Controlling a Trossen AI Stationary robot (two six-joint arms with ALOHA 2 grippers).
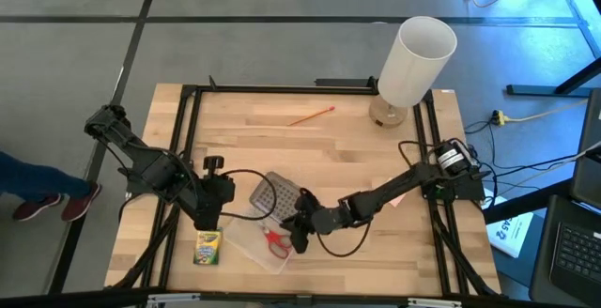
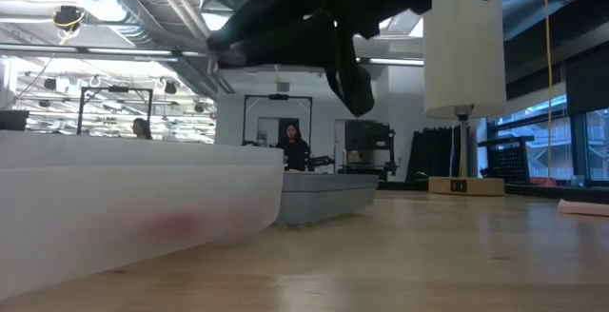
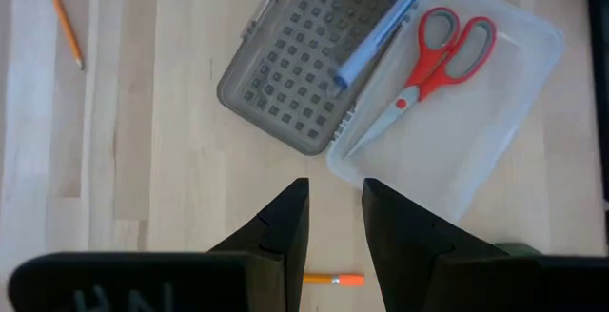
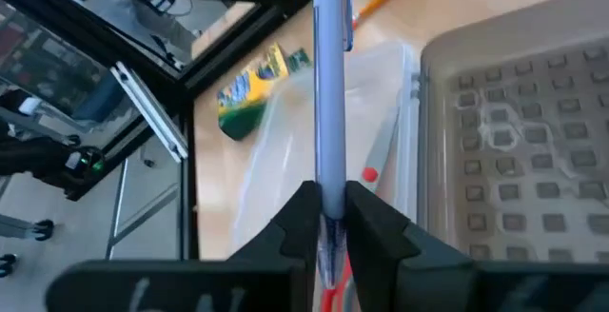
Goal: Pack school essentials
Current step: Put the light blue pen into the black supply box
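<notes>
My right gripper (image 1: 300,225) (image 4: 330,219) reaches in from the table's right and is shut on the bluish-purple pen (image 3: 376,34) above the clear box (image 1: 255,244) and its grey dotted lid (image 1: 271,195). The red-handled scissors (image 3: 433,60) (image 1: 275,242) lie flat inside the box. My left gripper (image 1: 210,212) (image 3: 334,222) hovers open just left of the box, above a short orange stick (image 3: 334,280). The green-and-yellow crayon box (image 1: 208,248) (image 4: 249,88) lies flat near the near edge. A thin orange pencil (image 1: 312,115) lies far back on the table. My right gripper pinches the pen between its two fingers near one end (image 4: 330,203). The pen runs along the fingers and sticks out forward past them. It is lifted clear, its free end (image 3: 341,76) hanging over the lid's edge beside the box.
The tall white cylinder (image 1: 416,56) (image 2: 463,50) stands on a wooden base at the far right corner. A pale flat piece (image 1: 398,193) lies under the right arm. A black frame (image 1: 188,120) rims the table. Bare wood lies between the pencil and the lid.
</notes>
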